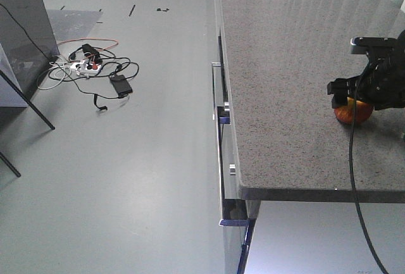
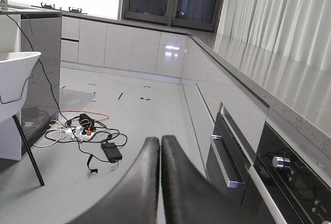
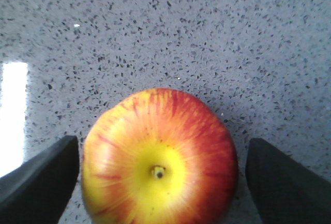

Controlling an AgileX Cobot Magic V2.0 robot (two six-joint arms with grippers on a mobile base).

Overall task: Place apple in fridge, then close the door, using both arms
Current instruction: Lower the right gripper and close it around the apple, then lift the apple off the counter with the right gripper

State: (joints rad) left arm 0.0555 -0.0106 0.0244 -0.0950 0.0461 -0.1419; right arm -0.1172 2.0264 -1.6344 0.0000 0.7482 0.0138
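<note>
One speckled grey stone counter point(image 1: 285, 65) is seen bearing the round, glossy red-and-yellow apple point(image 3: 158, 164). From the front, the right gripper point(image 1: 364, 93) is seen directly over it. Only the wrist view shows its black fingers point(image 3: 41, 180) held apart, the apple between them. The left gripper point(image 2: 160, 141) is seen above the floor, its smooth fingers point(image 2: 145, 182) pressed together.

Speckled grey countertop point(image 1: 285, 65) above handled drawers point(image 2: 230, 151); tangled cables point(image 1: 104, 71) and white power strip point(image 1: 84, 67) on glossy floor point(image 1: 158, 173).
</note>
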